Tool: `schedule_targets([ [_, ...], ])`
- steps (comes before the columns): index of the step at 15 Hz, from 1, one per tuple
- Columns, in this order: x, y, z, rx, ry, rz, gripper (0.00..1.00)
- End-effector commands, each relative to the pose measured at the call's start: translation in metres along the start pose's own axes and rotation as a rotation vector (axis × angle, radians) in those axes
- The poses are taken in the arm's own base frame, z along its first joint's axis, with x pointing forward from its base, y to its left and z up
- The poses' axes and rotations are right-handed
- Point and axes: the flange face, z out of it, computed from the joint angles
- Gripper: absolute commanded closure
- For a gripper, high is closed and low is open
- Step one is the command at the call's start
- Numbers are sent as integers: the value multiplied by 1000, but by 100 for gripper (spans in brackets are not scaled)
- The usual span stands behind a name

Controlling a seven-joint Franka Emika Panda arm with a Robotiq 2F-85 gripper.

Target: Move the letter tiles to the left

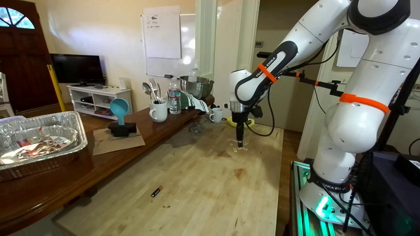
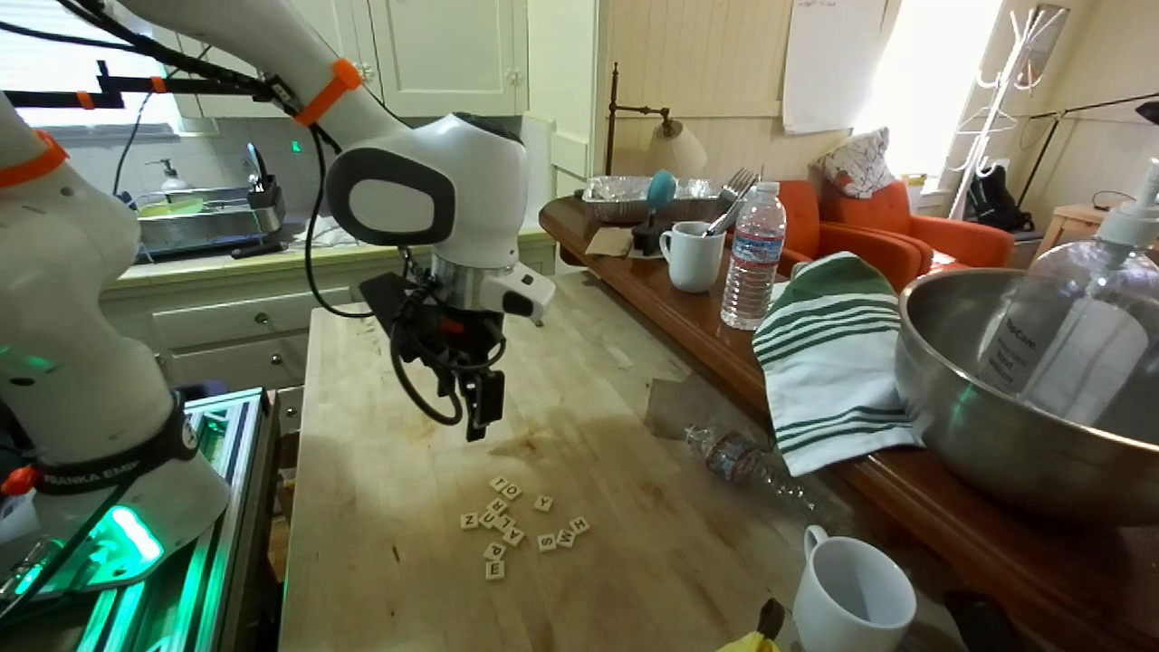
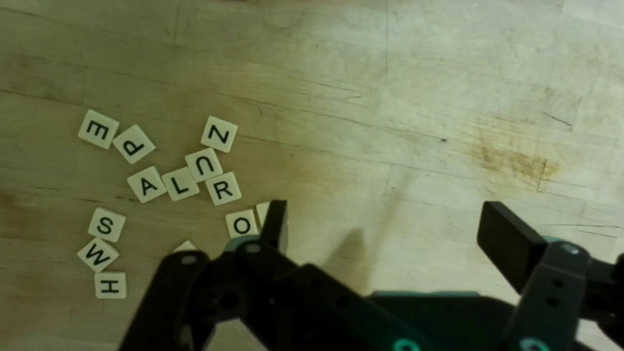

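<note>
Nearest the wrist camera, the claw [image 3: 382, 229] stands spread wide, holding nothing; between its tips only table [image 3: 414, 122] shows. Below it, the letter tiles [image 3: 180, 184] lie flat on the table in a loose scatter, mostly towards the left of that view. The O tile [image 3: 242, 224] appears just beside one of the claw's fingers [image 3: 278, 229], which partly hides the next tile [image 3: 262, 213]. In an exterior view, the claw [image 2: 483, 415] seems to hover above the table, near the tiles. I judge the step in hand to be the approach, with no tile gripped. The next move likely calls for shifting over the tiles, then coming down very low, since such flat pieces offer little to pinch. Whether one will be picked or several pushed, I cannot tell. Farther off, in an exterior view, a white mug [image 1: 216, 115] stands beyond the tiles.
</note>
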Motion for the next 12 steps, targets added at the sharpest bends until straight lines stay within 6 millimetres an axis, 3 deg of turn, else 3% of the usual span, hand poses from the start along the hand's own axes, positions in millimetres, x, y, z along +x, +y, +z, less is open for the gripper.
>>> schedule_targets([
  [1, -11, 1, 14, -59, 57, -54, 0],
  [3, -17, 2, 23, -63, 87, -74, 0],
  [9, -6, 22, 32, -72, 155, -108, 0],
  [10, -6, 22, 36, -69, 153, -113, 25],
  [12, -7, 24, 43, -67, 143, -124, 34],
])
